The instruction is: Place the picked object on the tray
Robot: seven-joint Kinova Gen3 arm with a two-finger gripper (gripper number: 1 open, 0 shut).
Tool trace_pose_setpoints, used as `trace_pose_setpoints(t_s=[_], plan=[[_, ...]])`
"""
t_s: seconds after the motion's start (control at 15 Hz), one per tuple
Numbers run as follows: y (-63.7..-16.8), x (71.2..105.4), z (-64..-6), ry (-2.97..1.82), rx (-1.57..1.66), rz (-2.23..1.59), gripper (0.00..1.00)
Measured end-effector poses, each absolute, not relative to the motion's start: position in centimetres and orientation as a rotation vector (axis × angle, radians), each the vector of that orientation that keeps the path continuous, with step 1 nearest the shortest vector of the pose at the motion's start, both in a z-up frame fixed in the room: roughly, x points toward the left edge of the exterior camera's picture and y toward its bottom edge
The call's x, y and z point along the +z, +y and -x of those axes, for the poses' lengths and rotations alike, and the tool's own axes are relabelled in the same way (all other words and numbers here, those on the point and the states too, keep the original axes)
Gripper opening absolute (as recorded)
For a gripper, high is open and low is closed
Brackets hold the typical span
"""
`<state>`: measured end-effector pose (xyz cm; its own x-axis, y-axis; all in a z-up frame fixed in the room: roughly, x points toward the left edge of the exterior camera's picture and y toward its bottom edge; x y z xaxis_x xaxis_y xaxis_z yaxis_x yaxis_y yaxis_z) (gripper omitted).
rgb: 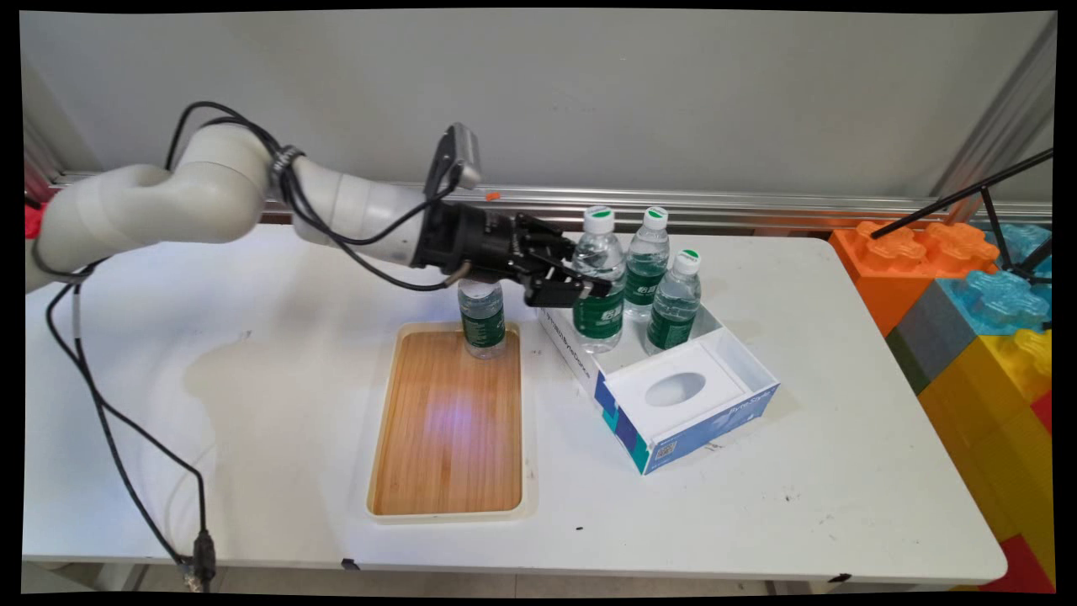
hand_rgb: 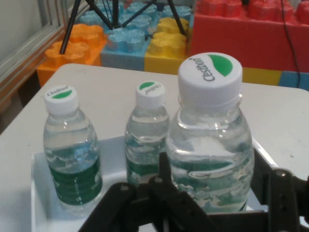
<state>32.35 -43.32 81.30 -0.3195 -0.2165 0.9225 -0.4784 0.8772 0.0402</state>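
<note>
My black gripper [rgb: 589, 286] reaches in from the left and is shut on the nearest water bottle [rgb: 599, 246], its fingers pressing both sides just above the green label. That bottle is lifted off the floor of the open white-and-blue cardboard box [rgb: 683, 421]. In the hand view the same bottle [hand_rgb: 210, 145] fills the space between the fingers [hand_rgb: 270, 186]. Two more bottles [rgb: 648, 261] [rgb: 675, 303] stand behind it in the box, and appear in the hand view as the left bottle [hand_rgb: 71, 150] and the middle bottle [hand_rgb: 147, 135]. A further bottle [rgb: 483, 328] stands on the far end of the wooden tray [rgb: 446, 429].
Large toy bricks [rgb: 968, 295] in orange, blue and yellow are stacked past the table's right edge, with black tripod legs [rgb: 1001, 219] over them. A black cable [rgb: 109, 421] hangs from the arm over the table's left side. A metal rail [rgb: 757, 206] runs along the back.
</note>
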Motion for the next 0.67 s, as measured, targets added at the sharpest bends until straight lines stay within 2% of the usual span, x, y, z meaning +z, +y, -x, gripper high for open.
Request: trace_pose_setpoints(t_s=[0.67], plan=[[-38.8,80.5,-37.4,-1.986,0.206,-0.459,0.0]])
